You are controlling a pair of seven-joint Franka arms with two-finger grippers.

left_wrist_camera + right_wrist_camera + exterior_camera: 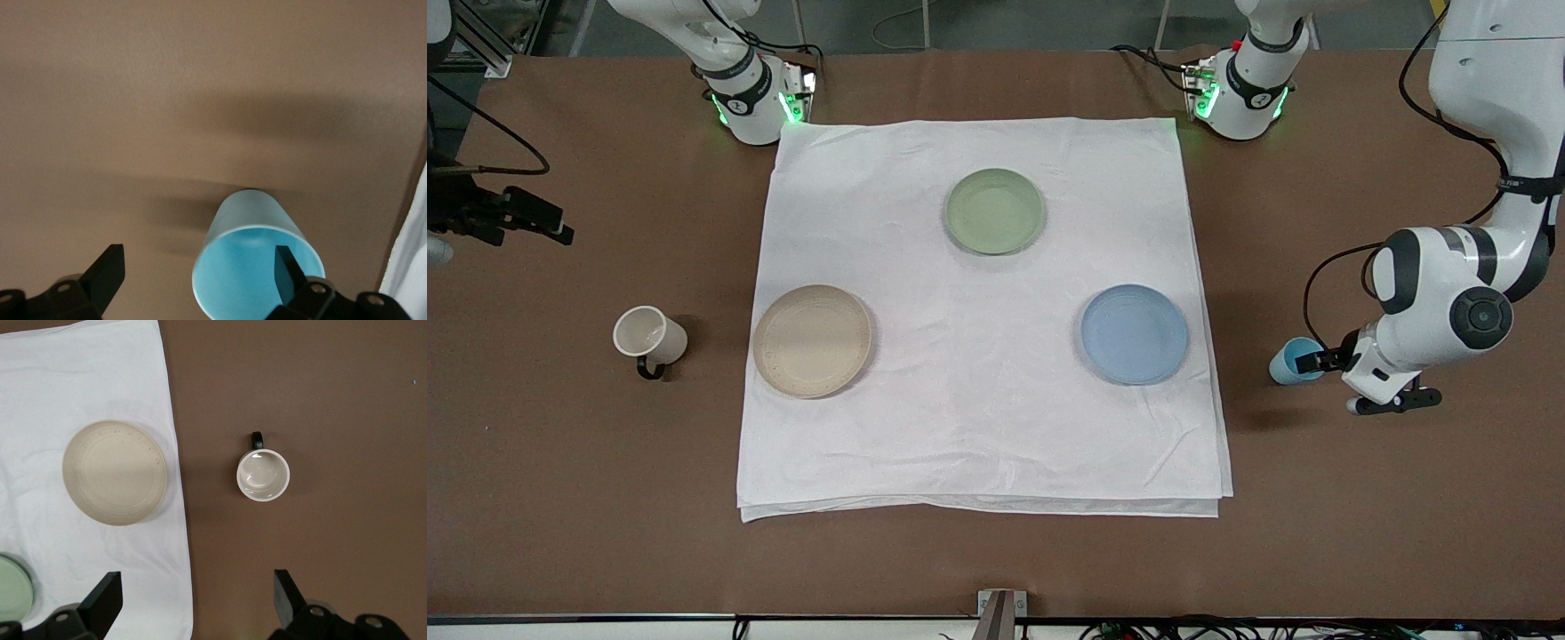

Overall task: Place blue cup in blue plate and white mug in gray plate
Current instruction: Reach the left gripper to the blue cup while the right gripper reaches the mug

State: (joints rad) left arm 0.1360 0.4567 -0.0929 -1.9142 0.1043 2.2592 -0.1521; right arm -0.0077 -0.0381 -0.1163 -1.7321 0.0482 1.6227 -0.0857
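Left gripper (1307, 363) low at the left arm's table end, jaws apart, right gripper (193, 600) raised, jaws apart

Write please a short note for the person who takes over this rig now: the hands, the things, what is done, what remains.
Left hand: open, one finger inside the blue cup, the other outside; cup stands on bare table toward the left arm's end, beside the cloth.
Right hand: open, moving high over the table near the white mug.
Blue plate and gray plate: on the cloth, both empty.
Done: nothing placed.
Left: both placements.
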